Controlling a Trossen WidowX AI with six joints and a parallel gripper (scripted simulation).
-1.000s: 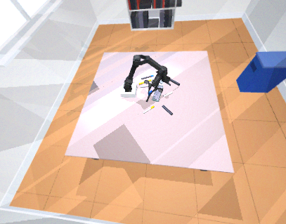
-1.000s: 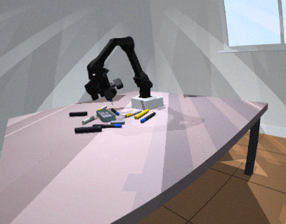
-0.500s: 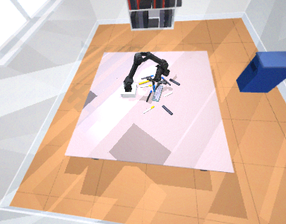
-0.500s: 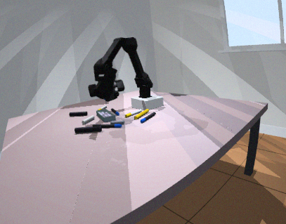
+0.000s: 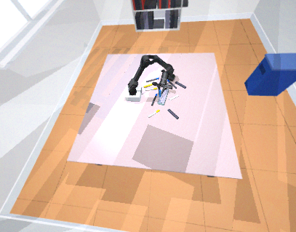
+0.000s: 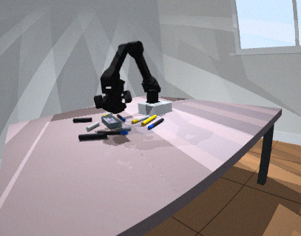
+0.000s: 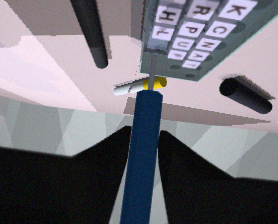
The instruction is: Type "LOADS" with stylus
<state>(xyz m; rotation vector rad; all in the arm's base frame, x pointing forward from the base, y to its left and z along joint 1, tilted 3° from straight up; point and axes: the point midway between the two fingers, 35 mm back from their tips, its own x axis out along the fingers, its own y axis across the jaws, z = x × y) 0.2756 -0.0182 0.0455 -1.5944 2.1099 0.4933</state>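
Top view, left to right: a white block [image 5: 133,98] [image 6: 163,107] sat under the base of the black arm [image 5: 139,71] [image 6: 142,66]. A yellow marker [image 5: 148,86] [image 6: 149,120] lay right of it, on the far side. Next came a white-and-yellow marker [image 5: 150,115] [image 6: 107,115] [image 7: 135,88], on the near side. The gripper [image 5: 162,86] [image 6: 115,105] [image 7: 145,134] was closed on the blue stylus [image 5: 160,92] [image 7: 142,160]. Keyboard [image 5: 162,99] [image 6: 111,122] [image 7: 172,64] lay below the gripper on the pink table [image 5: 109,140] [image 6: 66,179] [image 7: 52,82]. In the wrist view, the thin tip overlapped the keyboard's end by the L label [image 7: 161,34]; couldn't tell if it touched. Near right of the keyboard, a black marker [image 5: 173,114] [image 6: 82,120] [image 7: 245,96] lay. Blue cabinet [image 5: 274,79] stood far right on the floor.
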